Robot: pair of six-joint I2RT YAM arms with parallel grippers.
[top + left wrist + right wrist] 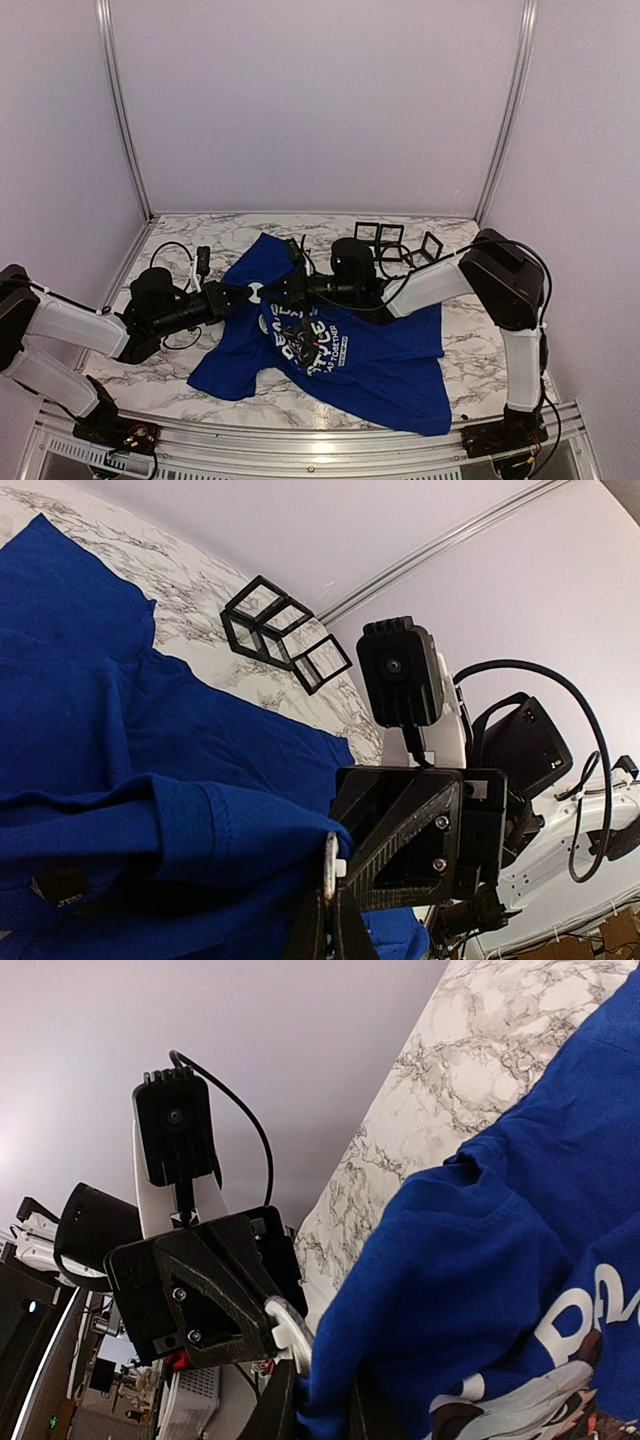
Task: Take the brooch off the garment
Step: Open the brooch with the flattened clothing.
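Observation:
The garment [385, 362], a royal-blue T-shirt with white lettering and a panda print, lies crumpled on the marble table [150, 380]. Both arms meet over its upper left part. The brooch [329, 865] is a pale round disc seen edge-on, pinned to a raised fold of the garment [150, 740]. My left gripper [335, 908] is shut on its rim. In the right wrist view the brooch [292, 1322] sits just left of my right gripper [322, 1402], whose fingers are shut on a bunch of blue fabric [500, 1260]. In the top view the left gripper [248, 293] and right gripper [290, 290] almost touch.
Black wire-frame cubes [395, 243] stand at the back of the table behind the right arm, also visible in the left wrist view [280, 630]. The back left of the table is bare. Pale walls enclose the table.

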